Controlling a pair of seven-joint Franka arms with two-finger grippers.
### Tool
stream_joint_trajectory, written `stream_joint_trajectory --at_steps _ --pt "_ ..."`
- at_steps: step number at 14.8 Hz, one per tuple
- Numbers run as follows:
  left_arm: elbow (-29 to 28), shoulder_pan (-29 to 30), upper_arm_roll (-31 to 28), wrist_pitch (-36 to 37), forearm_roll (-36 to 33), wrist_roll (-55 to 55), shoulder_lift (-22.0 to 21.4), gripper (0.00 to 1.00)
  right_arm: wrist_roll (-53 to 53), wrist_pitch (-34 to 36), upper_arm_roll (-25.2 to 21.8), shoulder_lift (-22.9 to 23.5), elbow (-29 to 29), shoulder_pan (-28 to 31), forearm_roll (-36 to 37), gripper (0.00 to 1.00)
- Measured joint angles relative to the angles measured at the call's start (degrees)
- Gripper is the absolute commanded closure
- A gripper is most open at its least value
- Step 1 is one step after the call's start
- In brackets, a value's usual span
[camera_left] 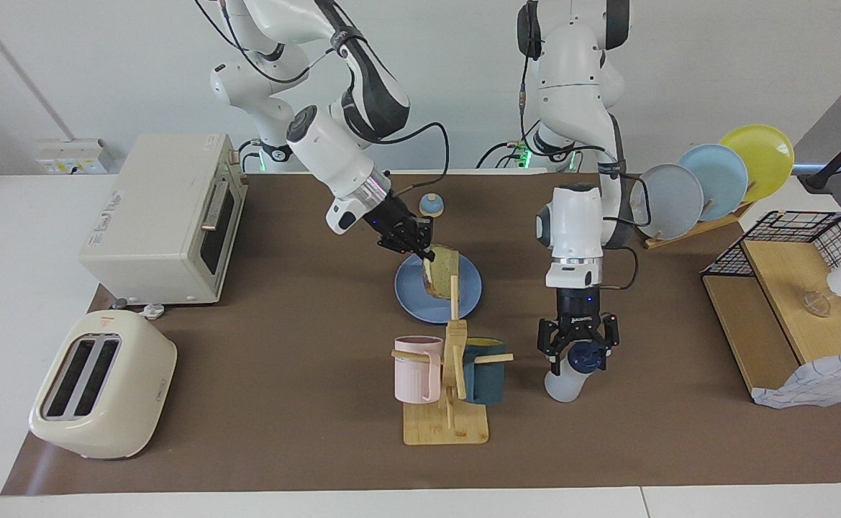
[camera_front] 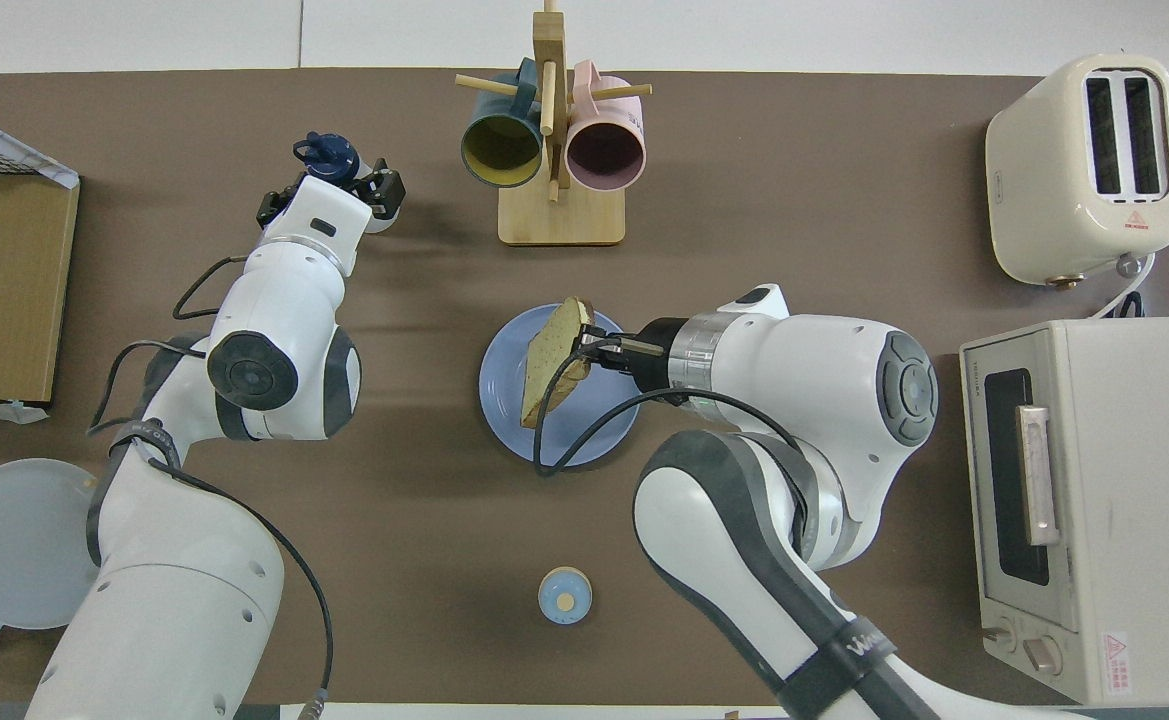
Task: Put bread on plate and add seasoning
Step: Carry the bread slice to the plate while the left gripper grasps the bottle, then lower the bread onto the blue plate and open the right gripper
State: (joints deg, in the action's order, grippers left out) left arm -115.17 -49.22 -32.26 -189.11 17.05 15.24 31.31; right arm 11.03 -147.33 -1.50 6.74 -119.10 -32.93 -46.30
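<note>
Right gripper [camera_left: 429, 253] pinched shut on one crust edge of the bread [camera_left: 440, 269], holding the slice tilted over the plate [camera_left: 420, 306]; from overhead the slice [camera_front: 548, 360] covers the middle of the plate [camera_front: 504, 385] slantwise, and whether its lower corner touches the plate surface cannot be told. The plate lies flat about mid-table, between the mug tree [camera_left: 451, 374] and the small blue-and-tan bell [camera_left: 431, 206] (the bell sits close to the table edge at the robots' end). Left gripper [camera_left: 577, 354] is down around the seasoning [camera_left: 567, 378], its jaws standing wide on either side of the navy cap, at the bottle's neck; contact of fingers with cap cannot be made out, and the bottle stands on the table mat. The bottle stands beside the mug tree, toward the left arm's end of the table and close to the edge away from the robots; overhead, its cap [camera_front: 329, 157] shows just past the gripper [camera_front: 332, 200]. Mug tree carries a pink mug [camera_left: 416, 368] and a dark teal mug [camera_left: 483, 370]. Toaster [camera_left: 100, 385] sits at the corner of the right arm's end away from the robots, toaster oven [camera_left: 165, 216] along the same end nearer the robots. Plate rack [camera_left: 708, 183] with grey-blue, light blue and yellow plates stands at the left arm's end.
</note>
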Motion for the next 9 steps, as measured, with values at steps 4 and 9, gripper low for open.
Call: stream_joint_trajectory --at_steps 4,9 --pt "0.1 0.0 0.0 -0.3 0.0 0.0 1.1 0.00 -5.0 -3.2 0.0 -0.6 -3.6 -0.7 -3.0 1.00" --pt "0.2 0.0 0.0 -1.8 0.1 0.2 1.2 0.01 -13.9 -6.2 0.0 -2.1 -8.4 -1.6 -10.2 1.00"
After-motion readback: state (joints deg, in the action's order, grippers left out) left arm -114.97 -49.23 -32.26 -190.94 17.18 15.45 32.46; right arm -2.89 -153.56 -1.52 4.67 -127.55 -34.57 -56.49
